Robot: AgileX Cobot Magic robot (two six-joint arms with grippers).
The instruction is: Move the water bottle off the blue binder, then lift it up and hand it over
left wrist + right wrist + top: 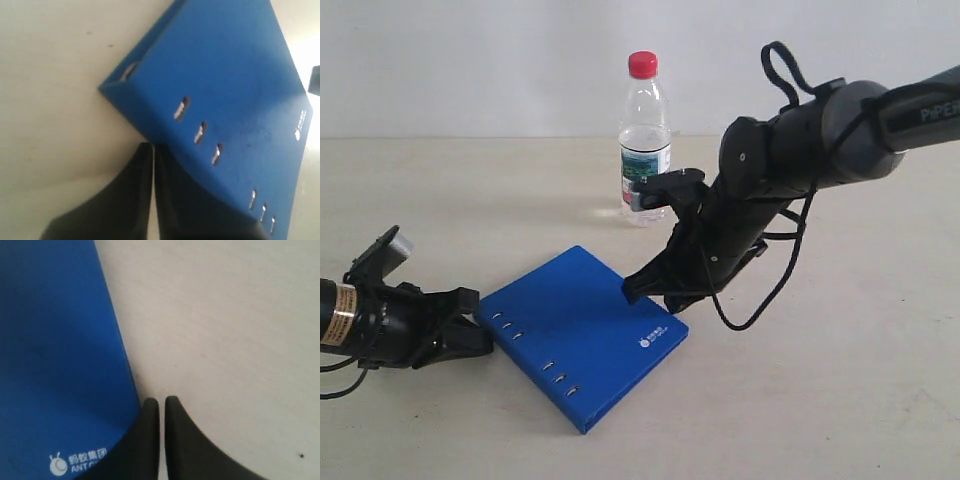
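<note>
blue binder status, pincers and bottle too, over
Left pincer shut at blue binder spine edge. Right pincer shut, tips at its logo-side edge. Water bottle upright on table, off the binder. Nothing on the binder.

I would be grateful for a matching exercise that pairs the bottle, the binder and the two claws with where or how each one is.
1. water bottle
2. blue binder
3. left claw
4. right claw

A. shut, beside the white logo
B. upright on the table, off the binder
C. shut, beside the slots
D. lying flat

Pairs: 1-B, 2-D, 3-C, 4-A
</note>
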